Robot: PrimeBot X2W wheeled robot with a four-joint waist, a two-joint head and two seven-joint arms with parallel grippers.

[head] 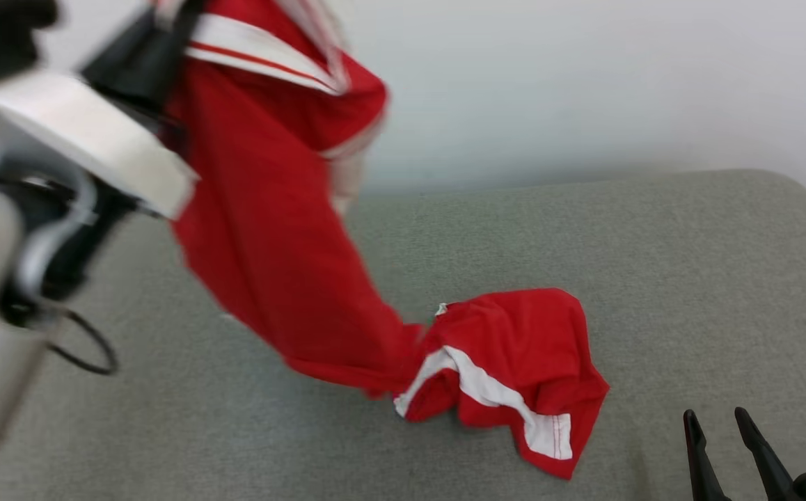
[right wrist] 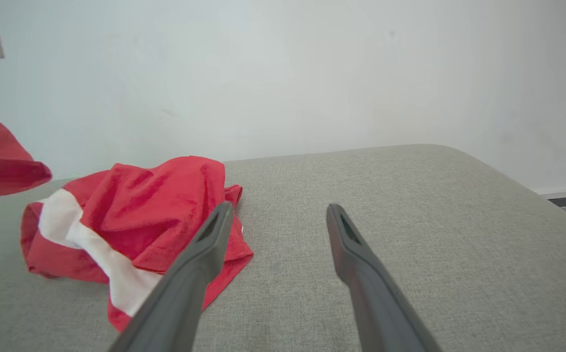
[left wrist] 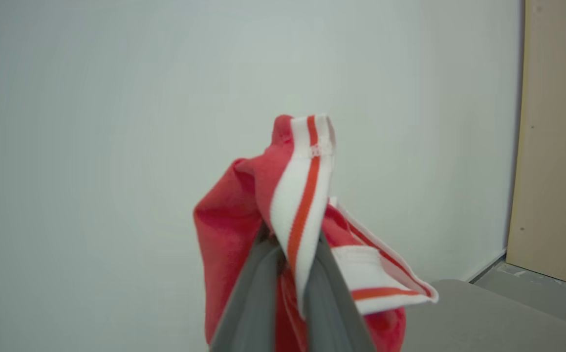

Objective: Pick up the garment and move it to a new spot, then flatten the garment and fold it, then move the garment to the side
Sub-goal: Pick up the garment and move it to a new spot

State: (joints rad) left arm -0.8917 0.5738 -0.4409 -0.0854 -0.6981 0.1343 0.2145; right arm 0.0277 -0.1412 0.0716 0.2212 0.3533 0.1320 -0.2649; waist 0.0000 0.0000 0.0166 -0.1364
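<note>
Step 1 of 3: garment [head: 271,243] lifted.
Left gripper [left wrist: 290,244] pinches its striped trim up high, tail hanging above grey cushion [head: 688,278]; right gripper [head: 715,414] spread, empty. Placing, flattening, folding, side move remain.

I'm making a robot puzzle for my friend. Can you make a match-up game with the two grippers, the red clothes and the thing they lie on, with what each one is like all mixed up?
Things:
1. left gripper
2. right gripper
3. garment
4. padded surface

What each is like:
A. grey, with crumpled cloth resting on it
B. open, holding nothing
C. red with white trim, one end held, the other end hanging down
D. shut on a striped hem, raised up

Pairs: 1-D, 2-B, 3-C, 4-A
</note>
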